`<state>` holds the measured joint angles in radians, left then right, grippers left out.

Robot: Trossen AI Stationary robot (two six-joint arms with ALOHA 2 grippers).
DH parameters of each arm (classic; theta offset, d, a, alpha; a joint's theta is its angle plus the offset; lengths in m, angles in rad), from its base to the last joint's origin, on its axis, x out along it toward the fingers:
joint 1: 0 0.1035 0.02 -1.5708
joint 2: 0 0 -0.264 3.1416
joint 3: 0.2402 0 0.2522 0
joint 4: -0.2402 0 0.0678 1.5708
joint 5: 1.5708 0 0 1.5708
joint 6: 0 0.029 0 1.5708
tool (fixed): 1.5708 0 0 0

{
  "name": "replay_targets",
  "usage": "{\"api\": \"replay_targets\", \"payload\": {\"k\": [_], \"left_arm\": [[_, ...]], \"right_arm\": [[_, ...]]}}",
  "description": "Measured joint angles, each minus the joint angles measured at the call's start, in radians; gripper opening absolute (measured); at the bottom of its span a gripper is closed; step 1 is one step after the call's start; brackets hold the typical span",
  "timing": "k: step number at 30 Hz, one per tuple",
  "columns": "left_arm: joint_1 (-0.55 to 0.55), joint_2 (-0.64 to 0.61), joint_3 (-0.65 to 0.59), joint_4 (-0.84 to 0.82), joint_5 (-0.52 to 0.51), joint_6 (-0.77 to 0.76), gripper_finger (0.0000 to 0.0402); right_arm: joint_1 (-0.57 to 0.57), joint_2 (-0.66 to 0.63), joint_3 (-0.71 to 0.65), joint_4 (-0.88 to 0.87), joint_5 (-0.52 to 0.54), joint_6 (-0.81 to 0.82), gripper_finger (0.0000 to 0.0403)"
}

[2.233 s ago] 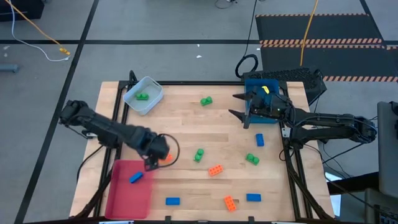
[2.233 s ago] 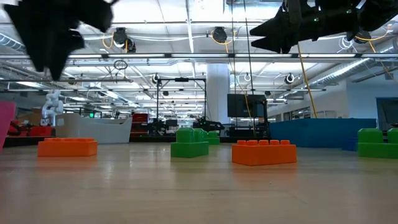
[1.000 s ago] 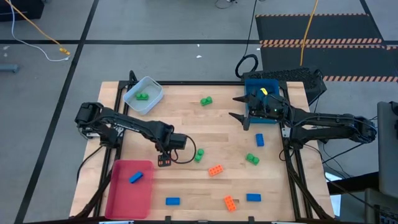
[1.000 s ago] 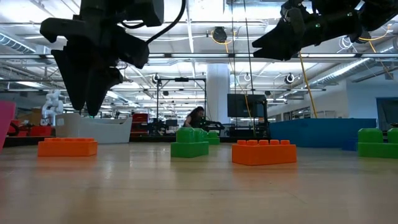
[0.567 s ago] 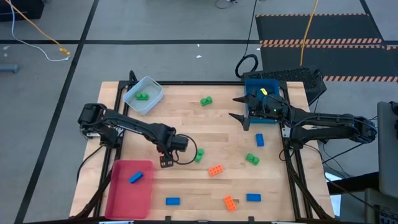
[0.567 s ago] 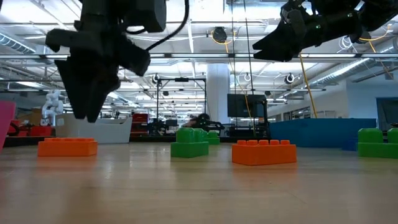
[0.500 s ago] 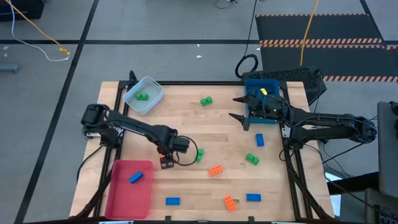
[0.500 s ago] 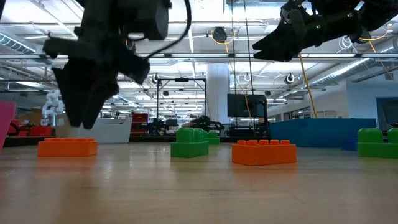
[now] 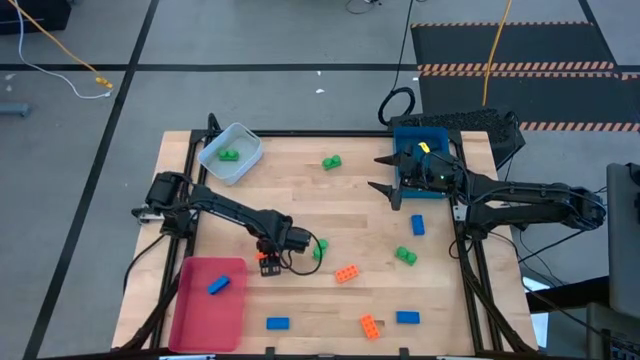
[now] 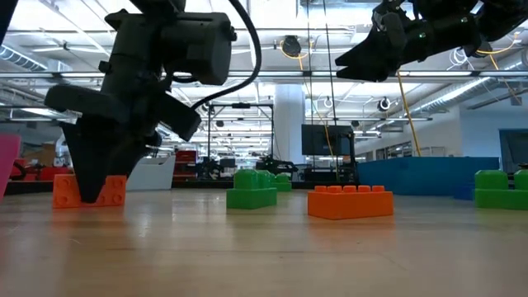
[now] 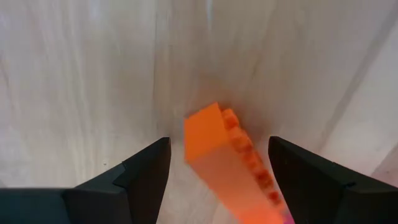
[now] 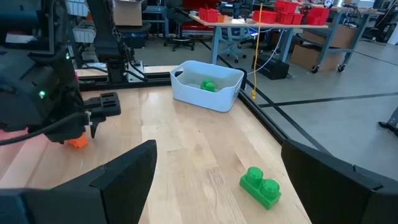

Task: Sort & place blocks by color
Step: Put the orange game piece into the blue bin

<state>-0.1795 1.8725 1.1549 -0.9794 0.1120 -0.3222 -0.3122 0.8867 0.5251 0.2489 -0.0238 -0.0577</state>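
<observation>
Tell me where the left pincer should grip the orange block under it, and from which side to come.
Grip the orange block across its studded face and its underside, coming straight down from above. It lies tipped on its long side on the table, and the open left pincer already straddles it, one finger beside each long face.

1. table point(image 9: 300, 190): pale wood with visible grain, black frame rails.
2. pale tray point(image 9: 229, 152): light grey-blue, one green block point(image 9: 229, 154) in it.
3. red tray point(image 9: 205, 310): pinkish red, one blue block point(image 9: 218, 285) in it.
4. blue tray point(image 9: 425, 135): deep blue, something yellow on the right arm above it.
5. orange blocks: one at the left gripper point(image 9: 268, 264), one mid-table point(image 9: 346, 273), one near the front edge point(image 9: 369, 325).
6. loose green blocks: point(image 9: 331, 161), point(image 9: 405, 255), and one partly hidden beside the left arm point(image 9: 319, 250).
7. loose blue blocks: point(image 9: 417, 225), point(image 9: 277, 323), point(image 9: 407, 317).
8. both arms: black.
9. floor: grey, black lines; black mat edged in orange-white stripes point(image 9: 515, 68).
</observation>
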Motion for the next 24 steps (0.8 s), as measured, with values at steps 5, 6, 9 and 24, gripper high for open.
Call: {"api": "replay_targets", "payload": {"k": [5, 6, 9, 24], "left_arm": [[0.005, 0.008, 0.0, -0.01, -0.015, -0.001, 0.0262], [0.006, 0.009, 0.0, -0.011, -0.016, -0.004, 0.0254], [0.013, 0.009, 0.0, -0.021, -0.024, -0.028, 0.0218], [0.145, 0.004, 0.131, -0.041, -0.076, 0.045, 0.009]], "right_arm": [[0.0, 0.0, 0.0, 0.001, 0.0, -0.003, 0.0338], [0.0, 0.0, 0.0, 0.0, 0.0, -0.003, 0.0338], [0.0, 0.0, 0.0, 0.008, 0.0, -0.004, 0.0338], [0.0, 0.0, 0.0, 0.039, 0.001, -0.028, 0.0338]]}}
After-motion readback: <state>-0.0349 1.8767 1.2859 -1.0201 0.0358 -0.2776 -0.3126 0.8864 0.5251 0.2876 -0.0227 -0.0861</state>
